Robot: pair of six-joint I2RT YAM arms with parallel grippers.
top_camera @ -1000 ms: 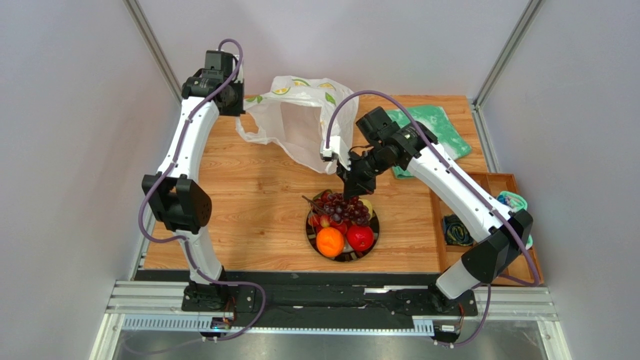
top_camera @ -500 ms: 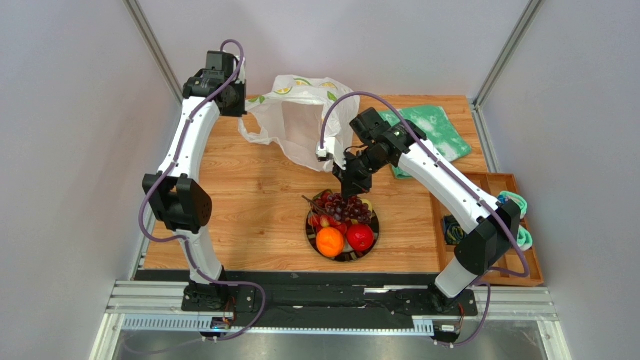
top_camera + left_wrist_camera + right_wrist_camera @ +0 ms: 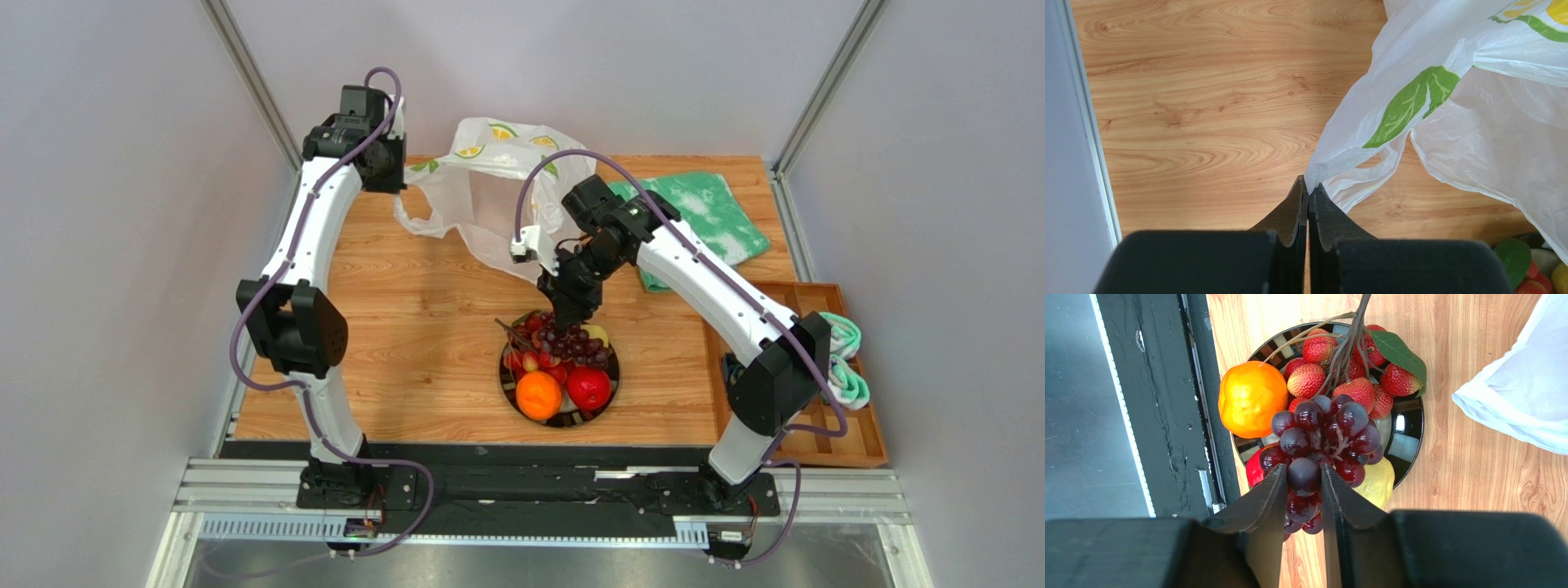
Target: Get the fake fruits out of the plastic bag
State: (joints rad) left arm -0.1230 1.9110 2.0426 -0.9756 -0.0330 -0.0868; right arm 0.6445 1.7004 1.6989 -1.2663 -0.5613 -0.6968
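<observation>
Soft, even light fills all three views, bright without harshness. Shadows on the surface (image 3: 417,319) are faint and soft-edged. In the right wrist view, small white highlights sit on the grapes (image 3: 1321,432) and the orange (image 3: 1252,398), and the glossy plate (image 3: 1407,441) mirrors pale patches. The plastic bag (image 3: 1475,122) looks nearly washed out. The overhead view is slightly softer than the wrist views.

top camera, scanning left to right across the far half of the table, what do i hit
left arm → plastic bag → green cloth; the right arm and the fruit plate overlap the bag's span, so they are left out
</observation>
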